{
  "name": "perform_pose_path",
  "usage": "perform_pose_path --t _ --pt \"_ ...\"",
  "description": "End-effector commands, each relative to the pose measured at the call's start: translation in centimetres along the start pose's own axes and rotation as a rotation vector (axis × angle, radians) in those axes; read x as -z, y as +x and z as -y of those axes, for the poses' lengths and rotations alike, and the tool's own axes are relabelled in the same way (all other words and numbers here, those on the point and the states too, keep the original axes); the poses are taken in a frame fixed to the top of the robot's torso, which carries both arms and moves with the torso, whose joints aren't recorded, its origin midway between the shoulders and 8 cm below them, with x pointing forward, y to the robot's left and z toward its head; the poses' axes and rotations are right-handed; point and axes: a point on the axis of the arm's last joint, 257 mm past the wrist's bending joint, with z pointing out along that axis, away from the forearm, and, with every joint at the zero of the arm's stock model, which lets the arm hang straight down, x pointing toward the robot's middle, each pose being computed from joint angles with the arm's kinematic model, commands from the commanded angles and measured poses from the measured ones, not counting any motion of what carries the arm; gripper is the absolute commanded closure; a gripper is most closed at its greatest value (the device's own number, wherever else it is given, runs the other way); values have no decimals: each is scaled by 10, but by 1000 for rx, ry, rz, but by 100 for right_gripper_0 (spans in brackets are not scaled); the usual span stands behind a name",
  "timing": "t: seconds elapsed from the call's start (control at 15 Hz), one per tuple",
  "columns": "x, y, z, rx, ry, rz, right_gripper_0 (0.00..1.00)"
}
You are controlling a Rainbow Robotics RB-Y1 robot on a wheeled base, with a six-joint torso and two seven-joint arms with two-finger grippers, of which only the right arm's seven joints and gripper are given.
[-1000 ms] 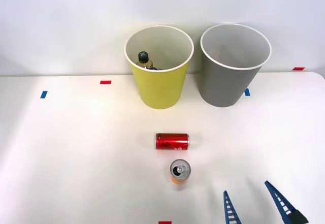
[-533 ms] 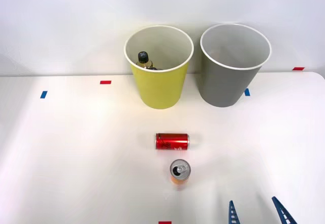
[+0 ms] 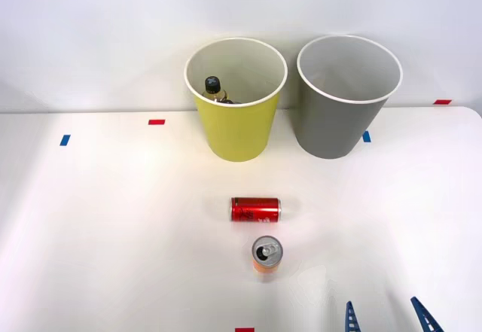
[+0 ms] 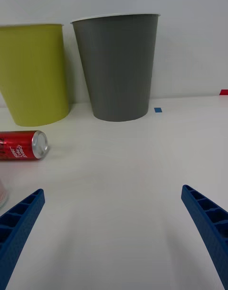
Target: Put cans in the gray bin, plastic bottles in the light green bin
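On your white table [image 3: 113, 219], the light green bin [image 3: 236, 132] stood at twelve o'clock from the table's centre, a black-capped plastic bottle [image 3: 214, 86] resting inside against its left wall. The gray bin [image 3: 343, 121] stood just beside it, toward one o'clock, the two rims close but apart. Nearer the middle, the red can [image 3: 255, 209] lay on its side, its silver bottom toward the right; the orange can [image 3: 266, 255] stood upright just beside it at six o'clock, pull-tab up. Neither can was in a bin.

Down at five o'clock, your right gripper [image 3: 388, 321] sat low at the table's near edge with its blue ribbed fingers [image 3: 352, 318] spread wide and holding nothing, well apart from both cans. From the wrist, the gripper [image 4: 114, 233] faced the gray bin [image 4: 118, 67], the light green bin [image 4: 33, 71] and the red can [image 4: 23, 145].
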Motion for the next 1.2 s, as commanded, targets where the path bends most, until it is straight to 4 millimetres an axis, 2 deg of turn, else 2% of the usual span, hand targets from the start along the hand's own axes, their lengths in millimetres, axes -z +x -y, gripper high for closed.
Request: perform_pose_path --t 0.07,1.2 --pt "0 0 0 0 0 0 0" --pt "0 0 0 0 0 0 0"
